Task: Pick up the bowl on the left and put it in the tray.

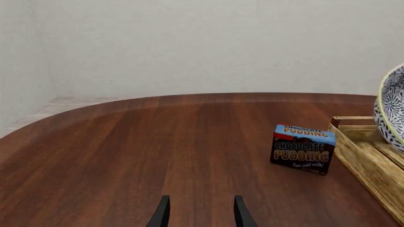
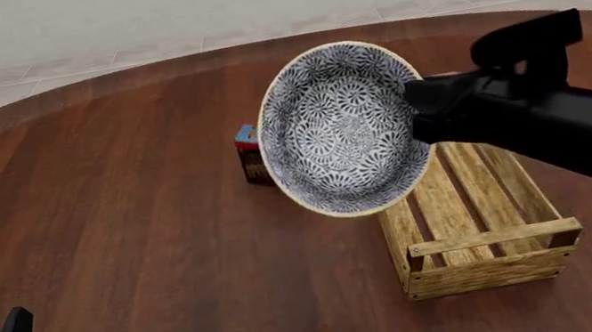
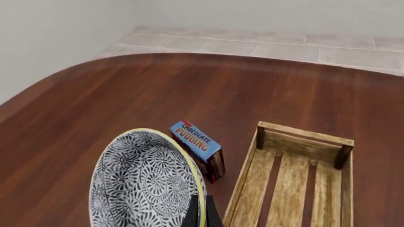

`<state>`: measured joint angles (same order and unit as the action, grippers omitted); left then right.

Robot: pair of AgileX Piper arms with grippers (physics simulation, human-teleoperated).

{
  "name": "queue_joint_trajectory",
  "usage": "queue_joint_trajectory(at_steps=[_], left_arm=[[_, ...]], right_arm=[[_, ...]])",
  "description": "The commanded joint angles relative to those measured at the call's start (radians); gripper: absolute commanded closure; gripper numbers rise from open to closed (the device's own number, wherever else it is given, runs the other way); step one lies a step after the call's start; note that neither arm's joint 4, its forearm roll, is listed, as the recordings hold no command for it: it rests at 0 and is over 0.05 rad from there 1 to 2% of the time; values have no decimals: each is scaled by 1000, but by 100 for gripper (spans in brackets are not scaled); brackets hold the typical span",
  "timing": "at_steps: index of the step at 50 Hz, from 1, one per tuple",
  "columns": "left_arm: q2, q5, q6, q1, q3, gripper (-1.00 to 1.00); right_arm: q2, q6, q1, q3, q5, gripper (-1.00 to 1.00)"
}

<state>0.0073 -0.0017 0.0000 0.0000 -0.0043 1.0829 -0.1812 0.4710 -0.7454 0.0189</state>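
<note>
right claw [image 3: 200, 210] pinches the glossy patterned bowl's [image 2: 344, 128] rim above slatted tray [image 2: 470, 200]; left claw [image 1: 200, 213] spread.

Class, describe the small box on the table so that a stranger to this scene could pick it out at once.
Start at the long wooden tray on the brown table. Just past the tray's far left corner stands the pudding box, half hidden in the front view by the lifted bowl. It alone is printed cardboard, lettered "Chocolate Pudding" under a blue top.

- The long pale slatted wooden tray [image 2: 480, 216] lies open-topped, slats bare.
- A small chocolate pudding box [image 3: 198, 149] stands just beside its far left corner.
- The tilted blue-and-white patterned ceramic bowl [image 2: 344, 126] hangs above that corner.
</note>
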Motion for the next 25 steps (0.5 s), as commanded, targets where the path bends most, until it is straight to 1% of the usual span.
queue_joint_trajectory(at_steps=[1,10,13,14,16,18,19,21,25], left_arm=[[0,0,0,0,0,-100],[0,0,0,0,0,-100],[0,0,0,0,0,-100],[0,0,0,0,0,-100],[0,0,0,0,0,-100],[0,0,0,0,0,-100],[0,0,0,0,0,-100],[0,0,0,0,0,-100],[0,0,0,0,0,-100]], right_arm=[[-13,-45,-41,17,12,100],[-11,-75,-76,26,20,100],[-12,-75,-79,27,22,100],[-12,-65,-100,28,19,100],[-2,-78,-98,32,27,100],[4,-81,-135,35,25,100],[11,-97,-118,37,33,100],[14,-96,-139,39,31,100],[16,-105,-152,41,31,100]])
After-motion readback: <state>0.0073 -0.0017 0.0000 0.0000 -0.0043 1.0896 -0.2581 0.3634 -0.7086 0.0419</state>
